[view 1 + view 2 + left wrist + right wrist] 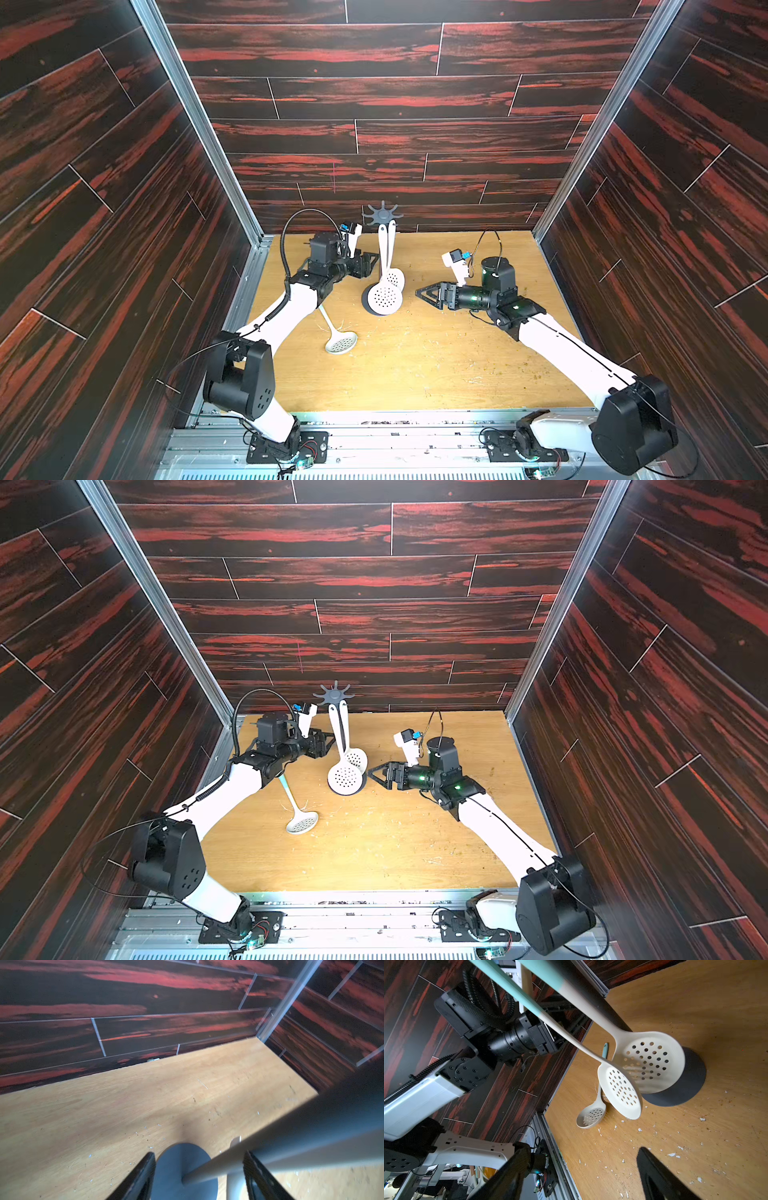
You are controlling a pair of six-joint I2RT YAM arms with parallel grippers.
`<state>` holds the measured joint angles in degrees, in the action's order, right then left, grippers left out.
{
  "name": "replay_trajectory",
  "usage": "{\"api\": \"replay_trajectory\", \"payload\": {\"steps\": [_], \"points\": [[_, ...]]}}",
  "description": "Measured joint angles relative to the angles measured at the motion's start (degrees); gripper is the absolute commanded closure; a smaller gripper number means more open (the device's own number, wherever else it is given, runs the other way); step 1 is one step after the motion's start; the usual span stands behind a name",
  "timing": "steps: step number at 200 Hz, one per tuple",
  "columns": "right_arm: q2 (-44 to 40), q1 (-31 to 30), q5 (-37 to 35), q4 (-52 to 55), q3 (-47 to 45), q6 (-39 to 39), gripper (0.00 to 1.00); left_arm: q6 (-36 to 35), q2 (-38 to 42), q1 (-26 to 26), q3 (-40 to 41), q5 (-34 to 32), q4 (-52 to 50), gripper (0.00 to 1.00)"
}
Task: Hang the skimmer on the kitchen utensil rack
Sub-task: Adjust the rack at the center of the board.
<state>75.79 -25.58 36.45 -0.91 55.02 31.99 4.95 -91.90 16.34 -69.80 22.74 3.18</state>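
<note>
In both top views, the kitchen utensil rack stands upright at the rear centre of the table. Two skimmers hang from its crown with their bowls down near the base: the front hung skimmer and the rear hung skimmer. The loose skimmer lies flat on the table, well apart from the rack, with its handle running beneath the left forearm. The left tool sits just beside the hung handles, at mid-height of the rack. The right tool is near the hung bowls on the opposite side, jaws spread and empty. In the left wrist view, the left tool is released. The pole of the rack runs between its jaws, close to one finger and clear of the other. In the right wrist view, the right tool is released, with only bare table between its jaws. Both hung skimmers overlap in front of the rack base, and the loose skimmer lies on the table beyond them.
</note>
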Motion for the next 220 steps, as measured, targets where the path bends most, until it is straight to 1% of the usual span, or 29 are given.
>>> {"api": "replay_trajectory", "payload": {"steps": [49, 82, 107, 124, 155, 167, 179, 202, 220], "points": [[2.1, 0.0, 0.2, 0.0, 0.3, 0.3, 0.14, -5.8, 0.1, 0.2, -1.5, 3.3, -6.3, 0.31], [2.5, 0.0, 0.5, -0.7, 0.8, 0.4, 0.15, -6.6, 0.1, 0.2, -1.7, 4.9, -7.1, 0.31], [2.5, 0.0, 0.5, -0.8, 0.8, 0.4, 0.15, -6.8, -0.3, 0.2, -3.4, 5.5, -7.5, 0.32], [2.5, 0.0, 0.4, -0.8, 0.8, 0.3, 0.15, -6.7, -1.1, 0.2, -5.0, 6.1, -7.3, 0.43], [2.5, 0.0, 0.4, -0.8, 0.8, 0.3, 0.15, -6.8, -4.2, 0.2, -7.7, 7.8, -6.8, 0.53], [2.5, 0.0, 0.4, -0.7, 0.8, 0.3, 0.15, -6.7, -5.3, 0.3, -8.2, 8.3, -6.6, 0.60], [2.5, 0.0, 0.4, -0.7, 0.8, 0.3, 0.15, -6.4, -6.0, 0.3, -8.3, 8.9, -6.6, 0.65], [2.5, 0.0, 0.2, -0.4, 0.8, 0.1, 0.15, -6.3, -6.5, 0.3, -8.3, 9.7, -6.4, 0.79], [2.5, 0.0, 0.1, -0.4, 0.8, 0.0, 0.15, -6.4, -6.8, 0.3, -8.3, 9.7, -5.3, 0.84]]}}
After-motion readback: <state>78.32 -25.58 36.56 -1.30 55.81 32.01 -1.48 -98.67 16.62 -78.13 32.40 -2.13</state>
